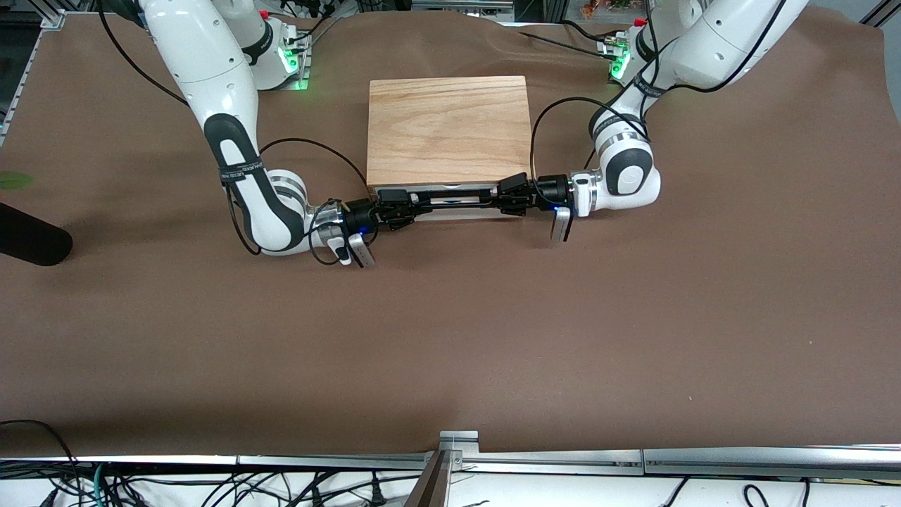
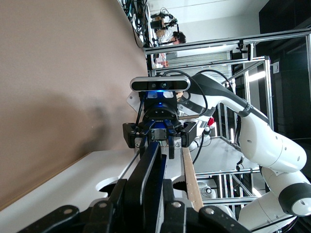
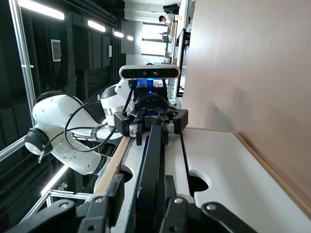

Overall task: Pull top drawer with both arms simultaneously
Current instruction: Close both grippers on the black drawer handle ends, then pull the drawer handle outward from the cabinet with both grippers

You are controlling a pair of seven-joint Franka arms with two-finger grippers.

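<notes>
Plainly found both grippers on the long black handle (image 1: 456,196) of the top drawer (image 1: 450,204): right gripper (image 1: 395,209) part open around one end, left gripper (image 1: 512,195) the other end. Sat at the light-wood box's (image 1: 449,127) face nearest the front camera, mid-table between the arms.

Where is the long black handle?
In the front view, the handle runs along the wooden box's camera-facing front, between the left gripper and right gripper.

A table (image 1: 450,331) covered in brown cloth carries a light-wood box (image 1: 448,130) between the two arm bases. A black object (image 1: 32,241), perhaps a cylinder, lies at the right arm's end.
</notes>
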